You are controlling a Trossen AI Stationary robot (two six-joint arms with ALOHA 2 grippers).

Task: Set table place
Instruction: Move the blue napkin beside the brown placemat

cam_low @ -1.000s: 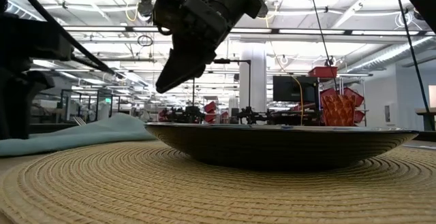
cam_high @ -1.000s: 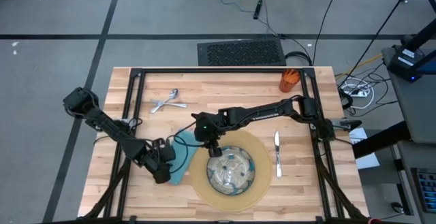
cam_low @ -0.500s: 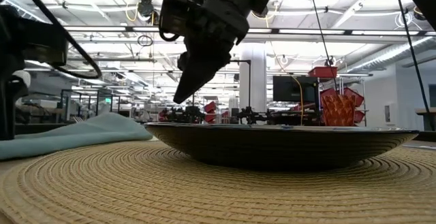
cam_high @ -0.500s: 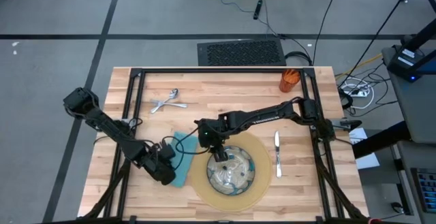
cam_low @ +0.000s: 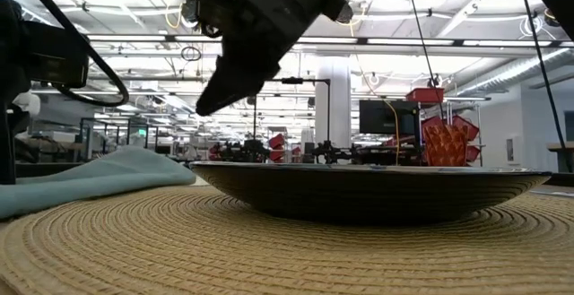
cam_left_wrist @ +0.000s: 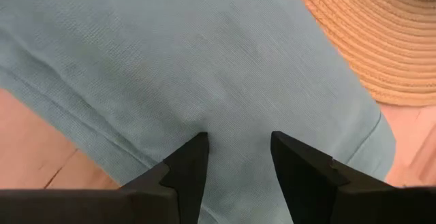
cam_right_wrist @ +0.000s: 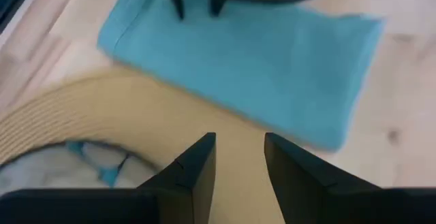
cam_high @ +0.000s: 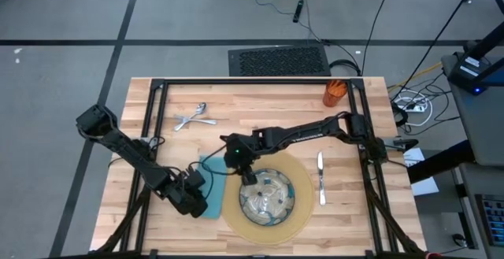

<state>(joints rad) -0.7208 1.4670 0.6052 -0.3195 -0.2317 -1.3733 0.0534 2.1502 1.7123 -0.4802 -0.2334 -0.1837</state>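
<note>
The teal napkin point(cam_high: 211, 172) lies flat on the table, left of the round tan mat point(cam_high: 303, 212), with one edge beside the mat's rim. The patterned glass bowl point(cam_high: 268, 198) sits on the mat. My left gripper point(cam_high: 201, 204) is open, its tips down on the napkin's near part point(cam_left_wrist: 235, 149). My right gripper point(cam_high: 244, 170) is open and empty above the mat's left rim, between napkin and bowl point(cam_right_wrist: 238, 149); in the low view it hangs above the bowl's left edge point(cam_low: 211, 107). My left gripper sets its two open fingertips point(cam_left_wrist: 197, 146) on the top of the napkin point(cam_left_wrist: 225, 108) near its near end, slanting down from the table's left side. A faint pucker shows in the cloth between the tips. The napkin lies flat on the table.
A knife point(cam_high: 320, 179) lies on the table right of the mat. A fork and spoon point(cam_high: 193, 117) lie crossed at the far left. An orange cup point(cam_high: 335, 92) stands at the far right edge. Black frame rails point(cam_high: 236, 82) run round the table.
My right gripper dipped toward the bowl, then drew back up and toward the napkin. My left gripper slid a little toward the table's near edge on the napkin, and the napkin straightened with it.
</note>
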